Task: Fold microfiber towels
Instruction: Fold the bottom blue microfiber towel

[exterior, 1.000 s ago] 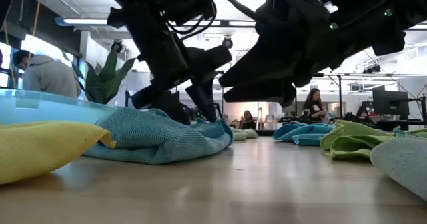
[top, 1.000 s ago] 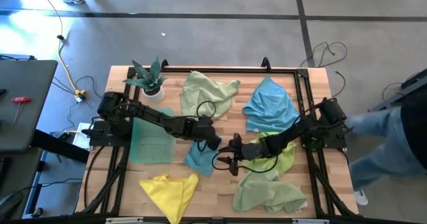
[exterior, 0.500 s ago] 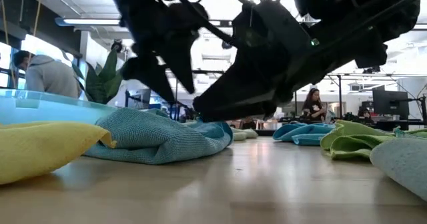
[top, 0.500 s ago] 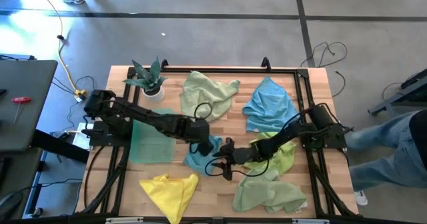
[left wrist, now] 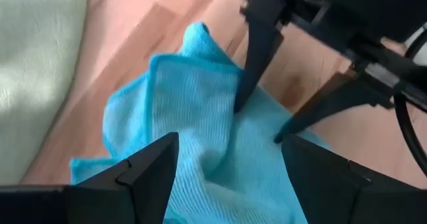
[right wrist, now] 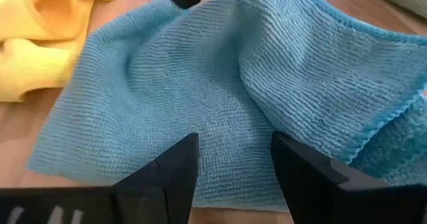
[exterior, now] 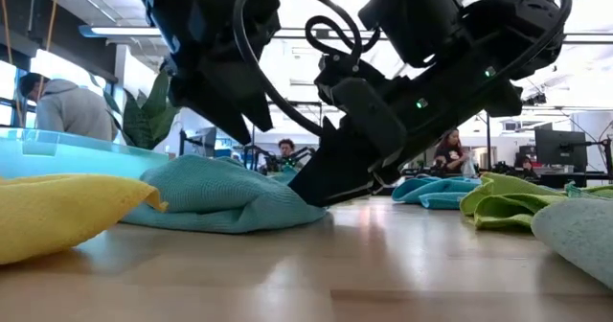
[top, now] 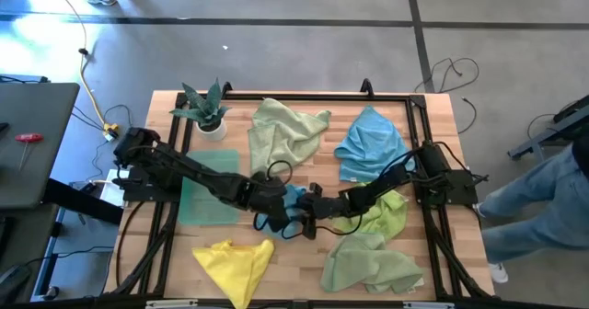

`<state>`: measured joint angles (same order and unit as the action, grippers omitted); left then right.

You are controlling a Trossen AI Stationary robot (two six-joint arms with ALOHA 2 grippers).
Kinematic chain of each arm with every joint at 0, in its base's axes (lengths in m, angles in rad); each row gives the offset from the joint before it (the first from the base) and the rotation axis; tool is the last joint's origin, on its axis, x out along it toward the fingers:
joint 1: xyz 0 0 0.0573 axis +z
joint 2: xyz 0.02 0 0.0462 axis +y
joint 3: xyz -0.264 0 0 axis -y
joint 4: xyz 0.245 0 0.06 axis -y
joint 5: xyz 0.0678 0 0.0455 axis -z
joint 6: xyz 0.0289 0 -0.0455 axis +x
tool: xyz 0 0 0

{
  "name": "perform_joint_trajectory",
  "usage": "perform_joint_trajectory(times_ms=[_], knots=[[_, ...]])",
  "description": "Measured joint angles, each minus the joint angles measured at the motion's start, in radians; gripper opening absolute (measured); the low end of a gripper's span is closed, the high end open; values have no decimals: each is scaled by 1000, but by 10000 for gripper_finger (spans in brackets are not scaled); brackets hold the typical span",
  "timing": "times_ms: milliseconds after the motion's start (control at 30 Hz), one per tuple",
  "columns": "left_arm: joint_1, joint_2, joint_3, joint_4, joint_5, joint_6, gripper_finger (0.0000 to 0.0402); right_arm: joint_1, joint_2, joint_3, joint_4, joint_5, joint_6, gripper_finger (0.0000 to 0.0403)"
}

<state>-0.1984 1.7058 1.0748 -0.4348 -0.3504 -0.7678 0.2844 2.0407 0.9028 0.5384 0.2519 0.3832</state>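
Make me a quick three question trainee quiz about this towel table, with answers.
1. True or false: both pincers are open over the teal towel.
2. Which towel lies nearest the potted plant: A yellow, B pale green, C blue?
3. Fill in: the yellow towel lies at the table's ____ edge in the high view.

Key: 1 true: left pincer and right pincer both stand open. 2 B, pale green towel. 3 bottom.

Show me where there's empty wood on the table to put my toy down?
Bare wood shows between the pale green towel and the sky blue towel, and between the yellow towel and the bottom green towel. The middle is crowded: both grippers sit at the teal towel.
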Motion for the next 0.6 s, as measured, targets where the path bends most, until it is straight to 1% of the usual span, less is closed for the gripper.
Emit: perform_joint_trajectory(times_ms=[100,300,433,533,600], knots=[[2,16,-13,49,-5,32,257,4,0,0,-1,1,1,183],[19,96,-13,151,-6,78,257,26,0,0,-8,21,18,183],[41,148,-13,129,-58,99,257,36,0,0,-14,36,32,183],[69,177,-12,118,-61,105,257,41,0,0,-19,37,57,183],[84,193,-13,78,-68,109,257,45,0,0,-20,40,67,183]])
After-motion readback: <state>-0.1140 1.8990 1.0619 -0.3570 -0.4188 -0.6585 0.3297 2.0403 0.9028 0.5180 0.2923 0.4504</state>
